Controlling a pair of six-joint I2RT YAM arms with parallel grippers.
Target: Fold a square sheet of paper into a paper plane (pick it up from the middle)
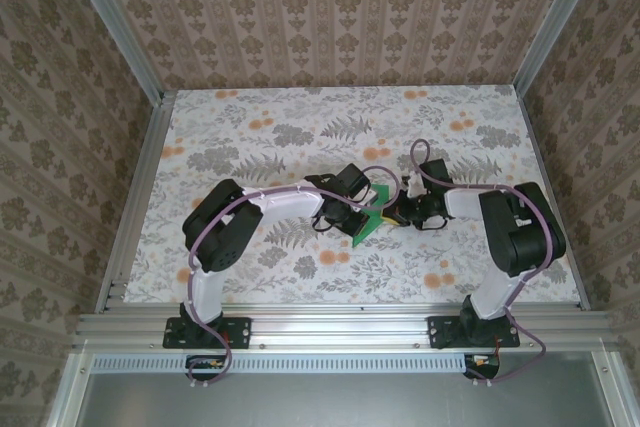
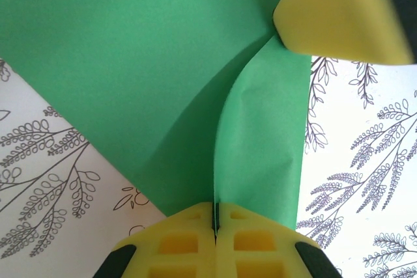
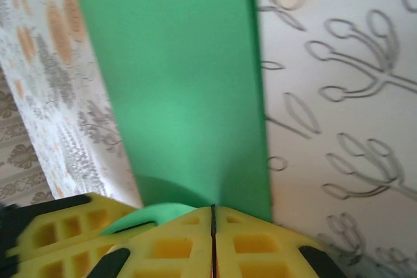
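Top view: both arms reach in and meet just below centre frame, over the patterned table [image 1: 300, 117]. The paper [image 1: 372, 215] lies between the two wrists as a small green angular shape. It is already creased, not a flat square.

Left gripper [image 2: 214, 221], left wrist view: fingers pressed together at bottom centre, with a raised edge of paper pinched in the seam. The edge runs up the frame to a yellow pad at upper right (the other arm's fingertip, I take it). Left of the edge a broad part spreads flat across upper left. Right of it a narrower strip slopes down to the fold.

Right gripper [image 3: 213, 216], right wrist view: fingers closed at bottom centre on the near end of a long green strip that runs up the frame. A second yellow block at lower left may be the other gripper. The blur makes that uncertain.

Reading: the two pinches sit along the loose edge of a flap being folded over. That likely keeps the flap in hand while it is brought over. The job looks to be mid-fold, with no dart shape yet.
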